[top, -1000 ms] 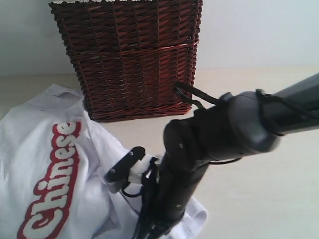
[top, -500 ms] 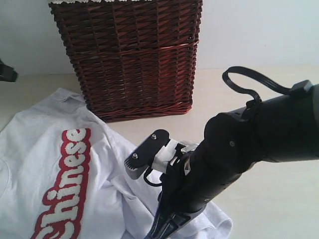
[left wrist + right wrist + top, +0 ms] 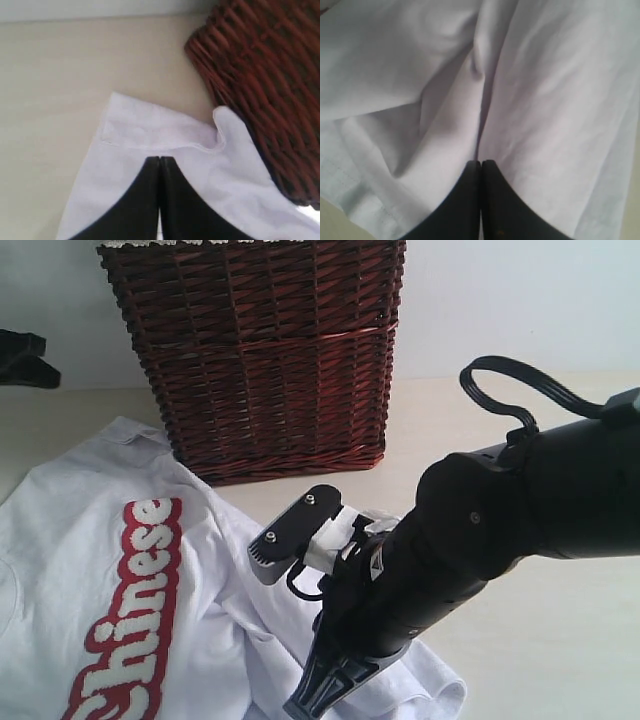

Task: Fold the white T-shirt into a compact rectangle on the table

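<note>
Nearest, the right tool point(image 3: 480, 162) has its black fingers pressed together above the white T-shirt point(image 3: 60, 540), holding nothing. The shirt lies rumpled on the pale, matte desk point(image 3: 560, 660). It is soft, light and limp cotton that will sag and crease, so hems, shoulders or sleeve edges look the best holds. Its fuzzy red-outlined lettering point(image 3: 135, 610) adds slight stiffness. Beyond stands a rigid dark wicker basket point(image 3: 270, 360). Beside it the left tool point(image 3: 159, 159) is closed in the air, also empty.
</note>
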`<control>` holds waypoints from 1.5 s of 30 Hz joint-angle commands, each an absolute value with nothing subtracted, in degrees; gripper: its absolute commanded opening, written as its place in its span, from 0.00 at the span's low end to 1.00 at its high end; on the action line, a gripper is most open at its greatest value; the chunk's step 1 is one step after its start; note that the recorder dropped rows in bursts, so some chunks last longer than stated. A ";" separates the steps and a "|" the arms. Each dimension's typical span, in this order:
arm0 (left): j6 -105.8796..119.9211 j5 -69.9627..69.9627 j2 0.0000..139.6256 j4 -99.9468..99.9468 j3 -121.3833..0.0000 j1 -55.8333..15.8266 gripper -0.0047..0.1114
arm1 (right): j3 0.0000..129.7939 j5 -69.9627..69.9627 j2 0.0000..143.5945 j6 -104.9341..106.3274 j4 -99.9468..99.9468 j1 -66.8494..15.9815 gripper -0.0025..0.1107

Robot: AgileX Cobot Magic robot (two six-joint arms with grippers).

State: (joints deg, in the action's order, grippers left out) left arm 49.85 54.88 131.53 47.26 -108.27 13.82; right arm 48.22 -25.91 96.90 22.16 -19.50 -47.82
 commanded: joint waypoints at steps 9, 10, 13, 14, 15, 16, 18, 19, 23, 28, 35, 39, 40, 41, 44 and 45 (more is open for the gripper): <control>49.43 60.58 139.40 34.73 -115.15 3.98 0.04 | 49.11 -25.09 96.28 22.33 -19.54 -47.56 0.02; 49.00 60.49 140.15 33.65 -115.15 2.81 0.04 | 49.11 -25.09 96.28 22.33 -19.54 -47.56 0.02; 47.70 60.99 140.74 31.92 -114.70 0.49 0.04 | 49.11 -24.38 96.28 22.53 -19.44 -47.56 0.02; 47.46 60.73 140.74 31.59 -114.44 -0.11 0.04 | 49.11 -24.22 96.28 22.58 -19.44 -47.56 0.02; 42.62 57.80 140.83 29.10 -114.44 -0.62 0.04 | 49.11 -24.01 96.28 22.68 -19.44 -47.56 0.02; 38.29 55.32 140.83 26.91 -114.44 -1.00 0.04 | 49.11 -24.01 96.28 22.68 -19.44 -47.56 0.02; 29.88 50.59 141.43 24.45 -114.44 -1.11 0.04 | 49.11 -24.24 96.28 22.68 -19.54 -47.56 0.02; 27.05 48.92 142.41 24.45 -114.44 -1.28 0.04 | 49.11 -24.24 96.28 22.68 -19.54 -47.56 0.02; 21.36 44.46 144.41 24.76 -114.44 -1.72 0.04 | 49.11 -24.24 96.28 22.68 -19.54 -47.56 0.02; 16.46 40.34 145.24 26.35 -114.44 -2.52 0.04 | 49.11 -24.24 96.28 22.84 -19.53 -47.56 0.02; 13.06 35.76 144.17 28.44 -114.76 -2.66 0.04 | 49.11 -25.47 96.28 22.84 -19.53 -47.68 0.02; 12.84 33.86 142.03 27.27 -114.76 -2.66 0.04 | 48.99 -25.58 96.28 23.82 -19.53 -47.68 0.02; 12.43 32.99 141.59 27.25 -114.76 -2.66 0.04 | 48.99 -25.58 96.28 23.82 -19.53 -47.68 0.02; 11.66 32.00 141.45 27.25 -114.76 -2.55 0.04 | 48.99 -25.58 96.28 23.82 -19.66 -47.68 0.02; 10.03 29.64 141.72 27.25 -114.76 -2.55 0.04 | 48.99 -26.61 96.28 23.94 -20.49 -47.68 0.02; 10.03 28.86 142.08 27.25 -114.76 -2.55 0.04 | 48.99 -26.85 96.28 23.94 -20.61 -47.68 0.02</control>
State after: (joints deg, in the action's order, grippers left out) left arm 11.28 31.46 142.18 27.01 -114.75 -2.27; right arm 48.73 -26.00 96.90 23.30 -19.84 -47.82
